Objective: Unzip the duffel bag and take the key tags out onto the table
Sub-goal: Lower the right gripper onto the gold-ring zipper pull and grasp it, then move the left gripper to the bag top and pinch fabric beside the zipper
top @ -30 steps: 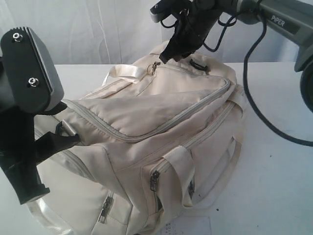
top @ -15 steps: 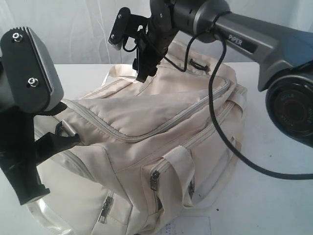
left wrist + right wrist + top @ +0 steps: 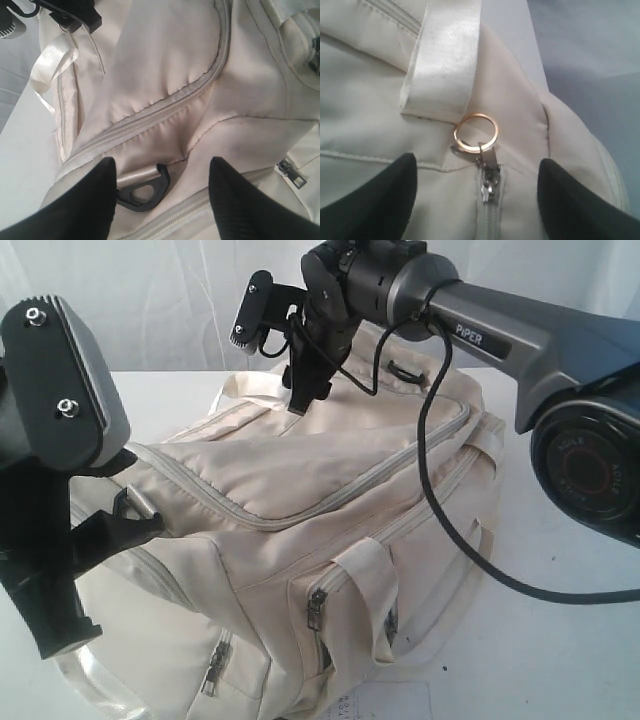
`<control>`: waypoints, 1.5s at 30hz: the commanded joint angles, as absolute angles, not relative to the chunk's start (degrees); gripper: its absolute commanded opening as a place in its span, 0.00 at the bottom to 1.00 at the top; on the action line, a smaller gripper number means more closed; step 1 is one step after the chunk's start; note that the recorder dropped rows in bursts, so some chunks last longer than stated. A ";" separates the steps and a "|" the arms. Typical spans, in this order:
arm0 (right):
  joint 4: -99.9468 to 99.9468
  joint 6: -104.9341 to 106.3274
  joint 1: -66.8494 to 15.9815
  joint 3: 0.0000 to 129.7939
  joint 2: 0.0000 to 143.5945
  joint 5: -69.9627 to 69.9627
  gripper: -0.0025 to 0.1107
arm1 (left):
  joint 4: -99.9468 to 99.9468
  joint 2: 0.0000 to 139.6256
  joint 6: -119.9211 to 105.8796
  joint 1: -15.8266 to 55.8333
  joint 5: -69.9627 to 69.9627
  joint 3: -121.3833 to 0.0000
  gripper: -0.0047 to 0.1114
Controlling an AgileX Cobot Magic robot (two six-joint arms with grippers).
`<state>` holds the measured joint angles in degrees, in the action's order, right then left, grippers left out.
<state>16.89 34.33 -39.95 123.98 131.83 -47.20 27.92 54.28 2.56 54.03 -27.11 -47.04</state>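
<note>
The cream duffel bag lies on the white table with its top zipper shut. My right gripper hangs open over the bag's far end. Between its black fingers sit the zipper slider and its gold ring, just below a satin strap; the fingers touch neither. My left gripper is open at the near end, straddling a black D-ring. The key tags are hidden.
The right arm reaches across the bag from the right, and its black cable loops over the bag's right side. Side-pocket zippers face the front. A printed paper lies at the table's front edge.
The right arm has swung left across the bag's far end and dropped over the zipper ring. The left arm and the bag have not moved.
</note>
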 commanded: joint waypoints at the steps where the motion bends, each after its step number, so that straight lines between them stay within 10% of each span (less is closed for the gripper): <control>1: 22.60 26.55 -38.33 123.81 131.68 -50.41 0.58 | 27.53 53.75 3.19 53.92 -28.09 -46.64 0.55; 10: 19.41 25.71 -35.82 123.81 132.86 -53.19 0.56 | 27.41 53.56 3.19 53.92 -28.02 -46.64 0.55; 21: 19.56 22.62 -35.38 123.81 132.63 -59.87 0.02 | 27.41 53.56 3.19 53.92 -28.02 -46.64 0.55; 45: 15.29 11.74 -32.47 123.81 124.58 -69.96 0.02 | 50.47 52.33 19.96 53.79 -33.16 -46.64 0.53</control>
<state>15.18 11.94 -33.12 123.86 125.62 -68.73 38.38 52.60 9.90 54.03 -30.77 -47.04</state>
